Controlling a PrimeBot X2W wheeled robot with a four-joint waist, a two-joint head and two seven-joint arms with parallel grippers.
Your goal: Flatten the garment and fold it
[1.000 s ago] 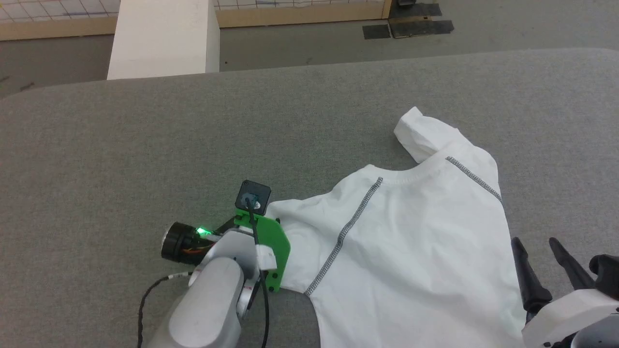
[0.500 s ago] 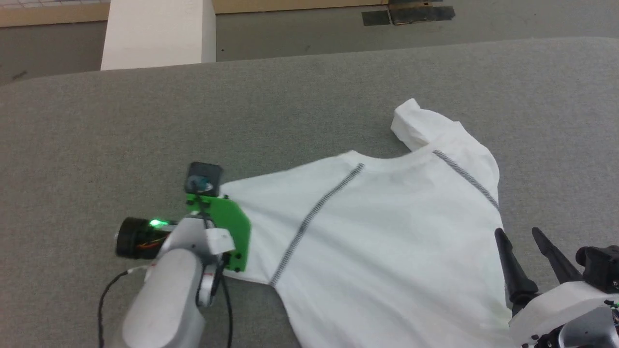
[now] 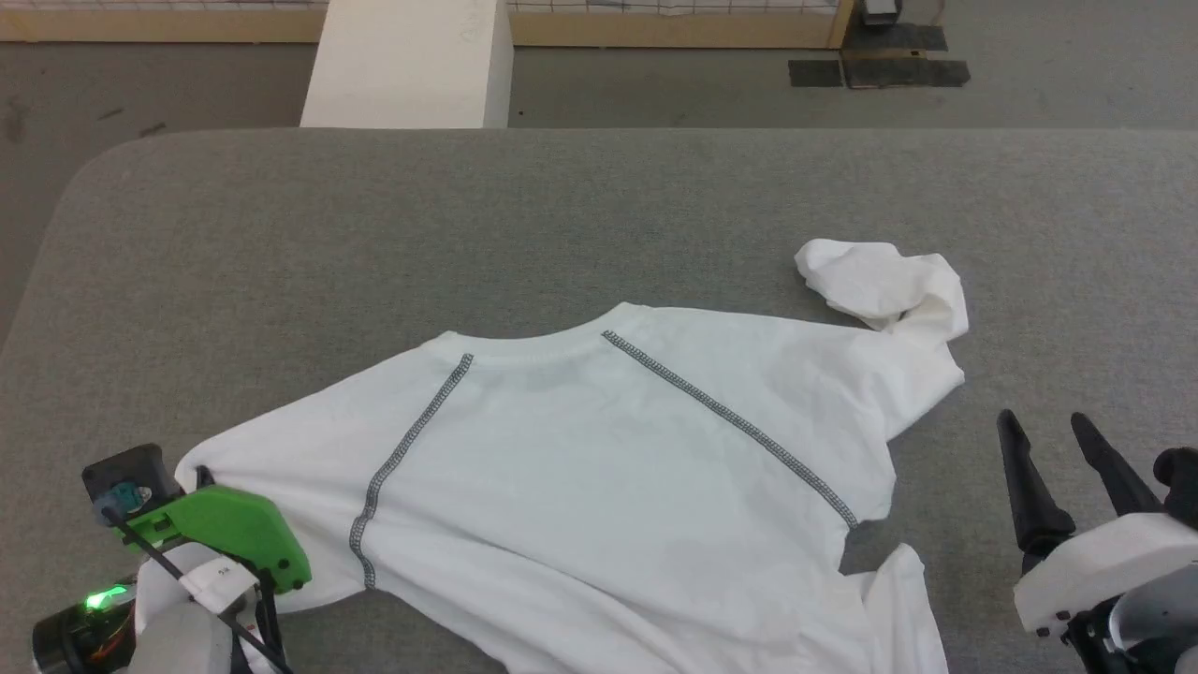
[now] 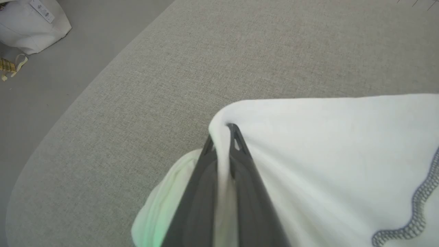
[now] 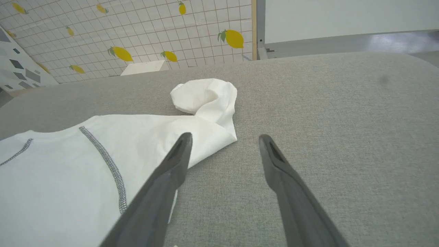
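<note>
The left gripper (image 4: 224,134) is pinched shut on the garment (image 3: 608,468). Its two dark fingers (image 4: 202,192) are pressed together, with a thin fold of white cloth squeezed between them. The fold is partway along one sleeve, and the cloth curls over the finger tips. A green part (image 3: 234,529) sits on the wrist just behind this gripper. Past its tips is bare grey table (image 3: 281,234), near a round corner.

From that pinched spot the garment spreads out flat on the table, all the way over to the right gripper (image 3: 1042,418). Two grey stitched lines (image 3: 730,421) run across the white cloth between the two grippers.

The right gripper has its two fingers spread wide apart, and there is nothing between them. It is just beside the garment's edge. In its own wrist view one finger lies in front of the white cloth and the other in front of bare table. The tips do not touch anything.

The other sleeve (image 3: 880,285) is bunched in a lump a little way ahead of the right gripper's tips, on the side toward the left gripper.

A white box (image 3: 412,65) stands on the floor well beyond both grippers, past the far edge of the table.
</note>
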